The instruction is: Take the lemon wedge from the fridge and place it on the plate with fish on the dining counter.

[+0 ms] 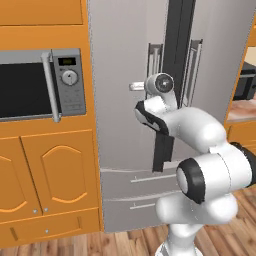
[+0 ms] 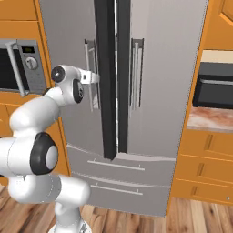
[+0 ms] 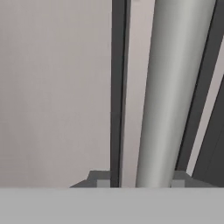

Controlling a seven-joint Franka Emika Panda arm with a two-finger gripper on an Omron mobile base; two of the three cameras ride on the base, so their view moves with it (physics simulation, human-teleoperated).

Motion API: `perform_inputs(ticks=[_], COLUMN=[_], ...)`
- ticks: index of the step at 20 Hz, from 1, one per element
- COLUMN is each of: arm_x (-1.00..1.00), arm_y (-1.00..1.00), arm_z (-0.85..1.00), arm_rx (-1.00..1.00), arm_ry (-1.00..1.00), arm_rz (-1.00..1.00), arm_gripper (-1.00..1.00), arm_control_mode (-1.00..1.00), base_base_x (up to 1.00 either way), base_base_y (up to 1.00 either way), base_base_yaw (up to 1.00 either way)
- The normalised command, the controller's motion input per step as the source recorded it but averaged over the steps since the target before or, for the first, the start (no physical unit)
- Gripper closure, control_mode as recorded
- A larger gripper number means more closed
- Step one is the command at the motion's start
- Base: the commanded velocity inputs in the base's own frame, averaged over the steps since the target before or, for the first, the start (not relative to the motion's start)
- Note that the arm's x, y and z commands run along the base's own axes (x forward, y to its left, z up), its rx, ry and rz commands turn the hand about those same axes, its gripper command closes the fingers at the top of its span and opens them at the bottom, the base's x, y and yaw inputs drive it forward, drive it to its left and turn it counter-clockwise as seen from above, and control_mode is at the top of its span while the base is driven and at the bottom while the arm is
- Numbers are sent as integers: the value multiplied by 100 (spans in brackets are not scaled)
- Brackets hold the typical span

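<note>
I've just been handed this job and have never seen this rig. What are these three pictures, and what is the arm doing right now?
It is a white robot arm on a driving base, facing the fridge in a simulated kitchen. Two pictures come from cameras on the base, behind the arm to its left and right. The third looks along the hand. The gripper is at the left door's handle. In the hand view the grey bar runs between the two dark fingertips, so the gripper is open around the handle. The doors look barely parted, so nothing inside the fridge can be seen yet. A microwave sits left of the fridge.
</note>
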Motion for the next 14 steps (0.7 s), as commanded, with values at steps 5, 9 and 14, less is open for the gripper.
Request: perform_inputs(ticks=[5, 9, 14], arm_x=[-36, -39, -50], arm_y=[100, 100, 100], arm_z=[45, 51, 59], arm_rx=[-10, -14, -17], arm_ry=[-10, -10, -10], arm_rz=[-15, -20, -21], arm_gripper=[100, 100, 100], arm_control_mode=[-100, -100, -100], base_base_x=[0, 0, 0], base_base_y=[0, 0, 0], base_base_yaw=[0, 0, 0])
